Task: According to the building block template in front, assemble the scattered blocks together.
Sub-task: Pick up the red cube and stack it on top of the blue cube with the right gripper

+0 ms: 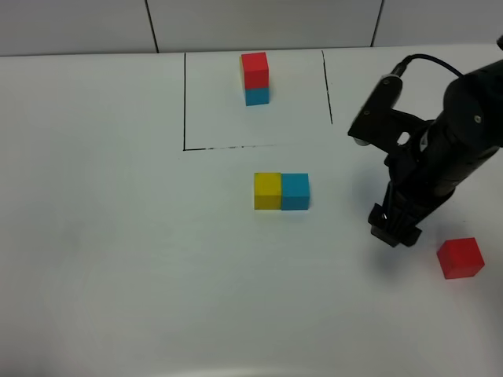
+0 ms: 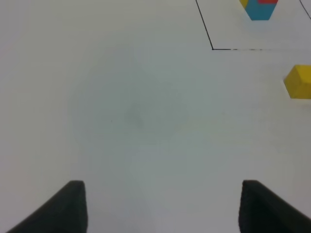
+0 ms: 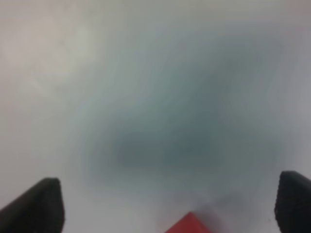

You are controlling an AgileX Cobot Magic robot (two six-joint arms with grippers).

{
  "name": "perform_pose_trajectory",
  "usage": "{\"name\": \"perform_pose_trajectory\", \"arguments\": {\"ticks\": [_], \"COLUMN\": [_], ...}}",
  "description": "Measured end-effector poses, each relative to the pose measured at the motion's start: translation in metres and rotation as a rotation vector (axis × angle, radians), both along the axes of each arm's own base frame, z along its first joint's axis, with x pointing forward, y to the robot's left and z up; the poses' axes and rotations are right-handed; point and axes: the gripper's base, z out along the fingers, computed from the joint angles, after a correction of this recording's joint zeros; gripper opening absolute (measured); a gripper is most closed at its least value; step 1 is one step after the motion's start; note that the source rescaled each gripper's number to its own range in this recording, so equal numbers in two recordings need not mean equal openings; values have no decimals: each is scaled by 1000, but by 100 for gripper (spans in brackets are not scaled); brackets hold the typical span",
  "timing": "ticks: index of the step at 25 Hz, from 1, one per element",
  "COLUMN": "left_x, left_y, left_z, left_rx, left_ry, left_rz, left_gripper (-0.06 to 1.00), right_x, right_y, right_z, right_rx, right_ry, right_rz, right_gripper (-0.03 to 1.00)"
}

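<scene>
yellow cube [image 1: 267, 191] and cyan-blue cube [image 1: 295, 191] touch midway across the worktop [image 1: 118, 236], their row parallel to its far edge. red cube [image 1: 460, 258] sits near the right edge, just beside the right gripper [image 1: 394, 229], jaws apart, empty. left gripper [image 2: 163, 206] likewise.

I see a white counter [image 1: 118, 251] with a black outline [image 1: 185, 102] drawn on it (near line partly faint); beyond the outline, tiled wall [image 1: 78, 23].

High camera overlooks table [image 1: 118, 275]; wrist cameras hover close; left shares yellow cube [image 2: 299, 82].

Black arm [image 1: 460, 145], looped black cable [image 1: 431, 58]
</scene>
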Motion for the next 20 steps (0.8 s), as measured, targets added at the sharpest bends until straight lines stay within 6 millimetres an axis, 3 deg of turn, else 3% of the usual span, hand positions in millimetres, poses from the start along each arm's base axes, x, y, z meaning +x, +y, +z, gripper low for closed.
{"name": "perform_pose_trajectory", "arguments": {"ticks": [8,20], "left_x": [0,0], "left_y": [0,0], "left_z": [0,0], "left_rx": [0,0], "left_ry": [0,0], "left_rz": [0,0], "left_gripper": [41,41], "right_x": [-25,-22], "right_y": [-13,-12], "right_z": [-7,-5], "right_rx": [-31,-16], "right_ry": [10,-54], "right_rz": [-60,-35], "right_gripper": [78,78]}}
